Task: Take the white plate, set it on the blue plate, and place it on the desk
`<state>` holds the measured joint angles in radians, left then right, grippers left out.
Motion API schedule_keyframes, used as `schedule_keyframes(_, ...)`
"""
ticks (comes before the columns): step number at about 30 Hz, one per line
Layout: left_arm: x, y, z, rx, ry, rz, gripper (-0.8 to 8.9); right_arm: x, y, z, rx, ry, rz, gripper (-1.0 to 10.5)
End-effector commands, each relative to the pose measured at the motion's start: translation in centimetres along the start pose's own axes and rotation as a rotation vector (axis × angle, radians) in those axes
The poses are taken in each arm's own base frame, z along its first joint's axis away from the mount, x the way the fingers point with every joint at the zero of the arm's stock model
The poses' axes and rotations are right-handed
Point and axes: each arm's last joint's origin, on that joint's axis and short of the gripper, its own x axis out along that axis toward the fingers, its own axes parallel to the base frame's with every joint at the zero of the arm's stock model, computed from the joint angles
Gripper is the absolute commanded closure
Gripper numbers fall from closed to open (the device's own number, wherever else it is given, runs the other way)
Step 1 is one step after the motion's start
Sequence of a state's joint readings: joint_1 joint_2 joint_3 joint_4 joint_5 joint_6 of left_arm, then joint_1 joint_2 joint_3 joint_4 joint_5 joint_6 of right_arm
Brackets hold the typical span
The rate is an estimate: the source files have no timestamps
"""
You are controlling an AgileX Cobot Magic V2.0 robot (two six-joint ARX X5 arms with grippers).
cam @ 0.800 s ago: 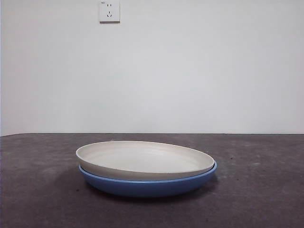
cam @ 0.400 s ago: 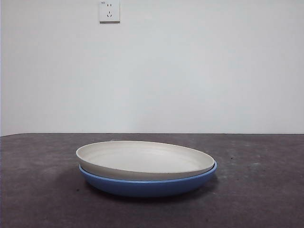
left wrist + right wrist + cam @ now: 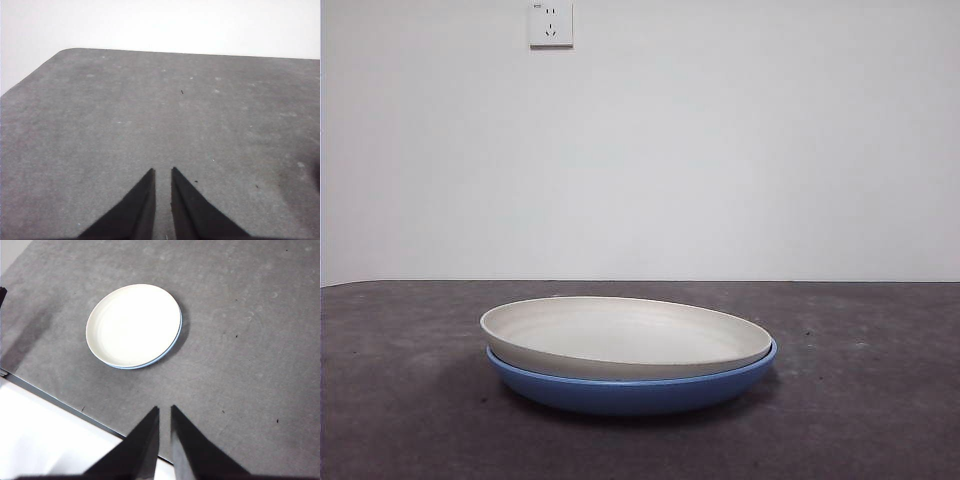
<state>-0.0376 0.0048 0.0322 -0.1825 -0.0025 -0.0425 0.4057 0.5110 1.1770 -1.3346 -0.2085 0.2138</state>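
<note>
From where I stood, the stacking part of the job looked finished. The white plate (image 3: 620, 337) sat nested inside the blue plate (image 3: 630, 392), and the pair rested on the desk (image 3: 400, 400) a little toward seven o'clock of its middle as the low front camera saw it. The white one was shifted slightly toward nine o'clock, so that a thin blue lip showed at its three o'clock side. Whether the last clause of the task meant the pair should rest on the desk, already true, or that the white plate should be lifted off and laid on the bare top, I could not settle; if the latter, that step was not yet done.

The left gripper (image 3: 162, 172) hung over bare tabletop with its jaws nearly touching, only a thin slit between them, holding nothing; no plate showed in its view. The right gripper (image 3: 164, 410) was likewise drawn almost together and empty, high above the desk, with the stacked plates (image 3: 133, 325) well apart from it, toward eleven o'clock of its tips. Both arms looked to be waiting.

From up there the blue plate showed only as a thin crescent under the white rim. The plates' undersides and how firmly they seated were hidden. On the wall above, a socket (image 3: 550, 23) was cut by the front view's upper edge
</note>
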Motion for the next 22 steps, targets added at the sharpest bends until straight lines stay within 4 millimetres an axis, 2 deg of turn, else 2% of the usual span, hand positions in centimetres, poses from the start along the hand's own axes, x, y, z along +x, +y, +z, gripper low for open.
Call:
schedule_keyframes(1, 0.2, 0.0, -0.7, 0.001, 0.024, 0.003, 7.62, -0.4, 0.1, -0.2, 0.003, 0.021, 0.000, 9.1)
schedule_keyframes(7, 0.2, 0.0, -0.7, 0.001, 0.024, 0.003, 7.62, -0.5, 0.0, -0.3, 0.029, -0.006, -0.045, 9.1)
schedule_keyframes(11, 0.2, 0.0, -0.7, 0.001, 0.024, 0.003, 7.62, 0.3, -0.6, -0.1, -0.077, -0.116, -0.170, 9.1)
schedule_keyframes(17, 0.2, 0.0, -0.7, 0.001, 0.024, 0.003, 7.62, 4.2, -2.9, -0.2, -0.254, -0.449, -0.296, 9.1)
schedule_keyframes(22, 0.2, 0.0, -0.7, 0.001, 0.024, 0.003, 7.62, 8.8, -5.7, -2.2, -0.326, -0.643, -0.374, 9.1)
